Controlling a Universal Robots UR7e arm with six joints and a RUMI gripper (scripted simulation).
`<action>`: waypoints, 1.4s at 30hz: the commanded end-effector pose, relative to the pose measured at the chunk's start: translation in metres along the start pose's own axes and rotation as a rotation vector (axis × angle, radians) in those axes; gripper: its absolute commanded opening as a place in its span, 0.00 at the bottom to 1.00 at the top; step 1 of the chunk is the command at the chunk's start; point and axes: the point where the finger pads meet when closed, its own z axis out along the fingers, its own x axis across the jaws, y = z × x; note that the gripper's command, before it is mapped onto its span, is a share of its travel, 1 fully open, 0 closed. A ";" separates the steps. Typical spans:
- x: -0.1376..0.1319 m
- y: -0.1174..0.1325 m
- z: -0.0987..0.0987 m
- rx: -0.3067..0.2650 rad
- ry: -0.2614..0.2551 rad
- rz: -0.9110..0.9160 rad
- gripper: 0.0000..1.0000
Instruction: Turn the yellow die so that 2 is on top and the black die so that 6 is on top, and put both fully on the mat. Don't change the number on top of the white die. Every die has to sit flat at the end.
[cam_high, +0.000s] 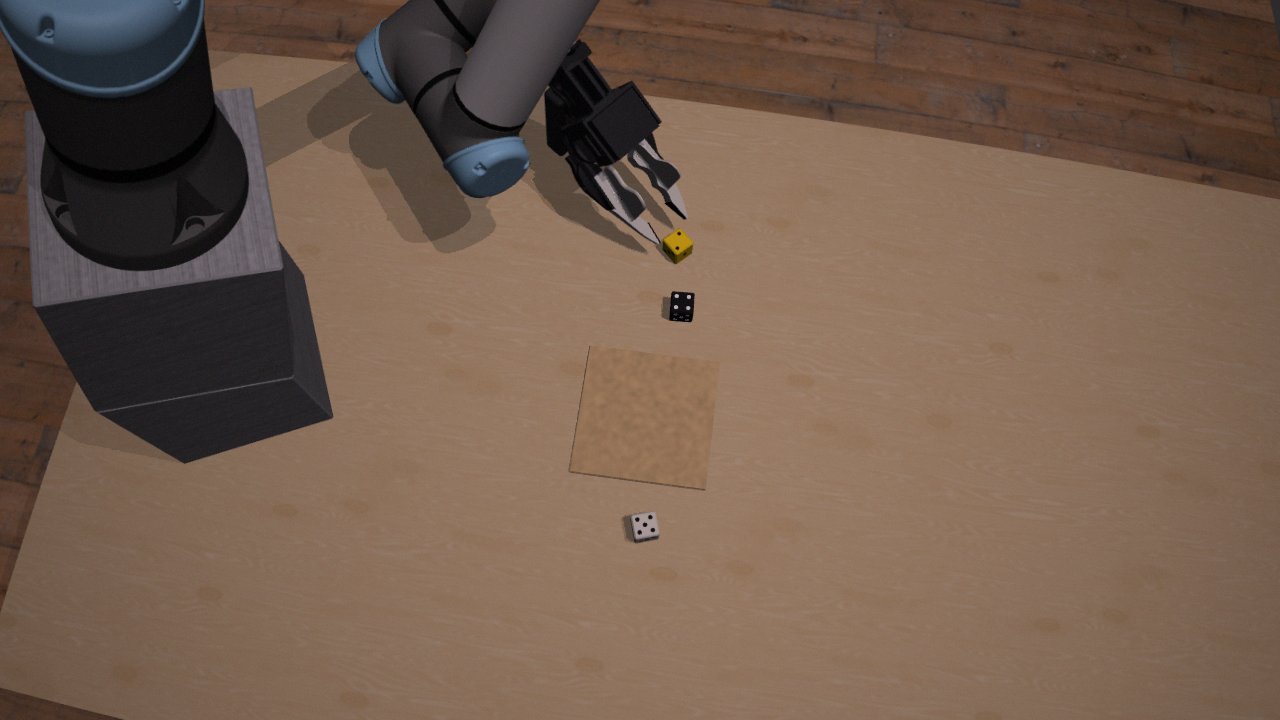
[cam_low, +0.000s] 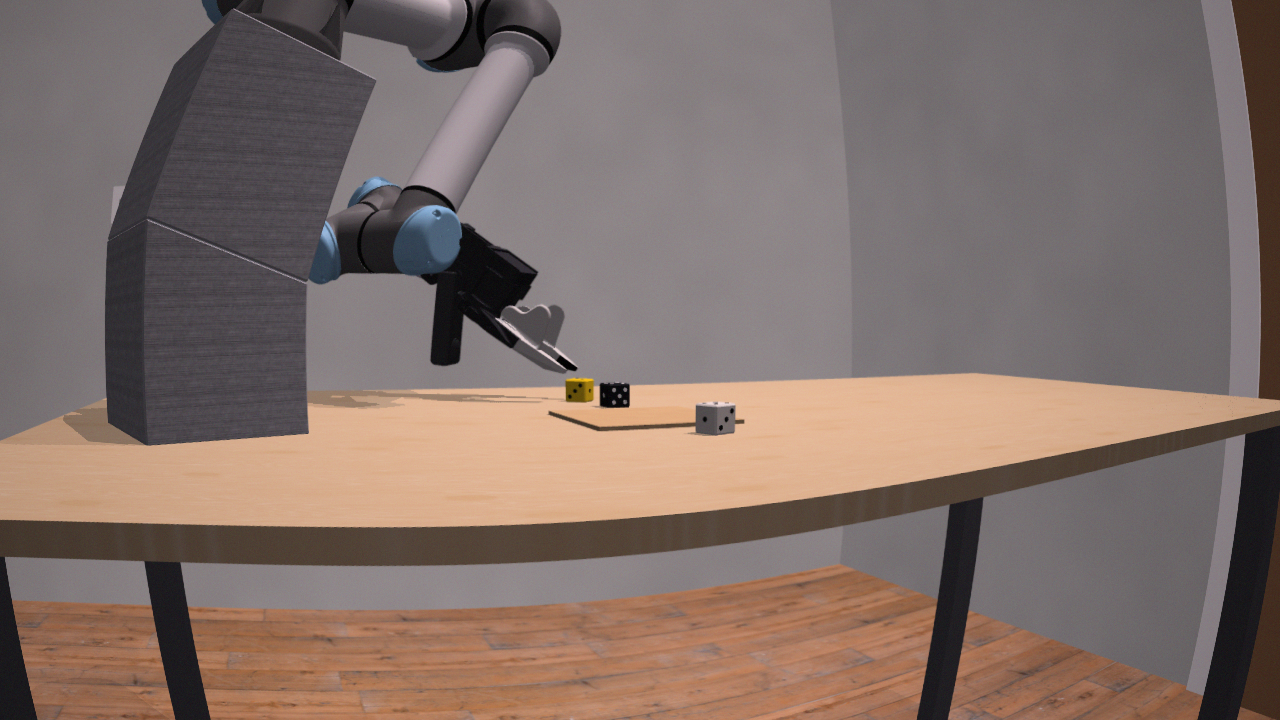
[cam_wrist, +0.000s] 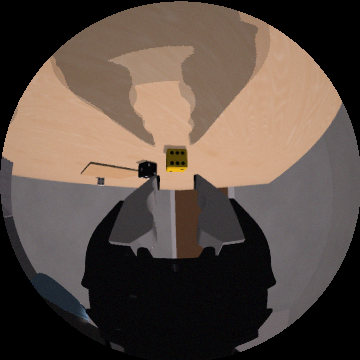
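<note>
Desk (cam_high: 939, 465) carries a square cork mat (cam_high: 644, 417) and three dice, all off the mat. Gripper (cam_high: 662, 223) hangs tilted just above the yellow die (cam_high: 677, 244), jaws partly parted and holding nothing. Yellow die shows two pips on top. Black die (cam_high: 682, 306) sits between yellow die and mat. White die (cam_high: 644, 526) rests beyond the mat's opposite edge.

Light wood table (cam_high: 939, 501) carries the grey arm pedestal (cam_high: 179, 376) at one corner, a flat brown mat (cam_high: 646, 417) mid-surface, yellow die (cam_high: 677, 244) and black die (cam_high: 682, 306) off one mat edge, white die (cam_high: 644, 526) just off the opposite edge.
</note>
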 end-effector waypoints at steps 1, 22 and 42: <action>0.000 0.000 -0.012 0.000 -0.002 0.001 0.24; 0.000 0.033 -0.035 0.000 -0.002 0.001 0.24; 0.001 0.051 -0.046 0.025 -0.003 0.001 0.24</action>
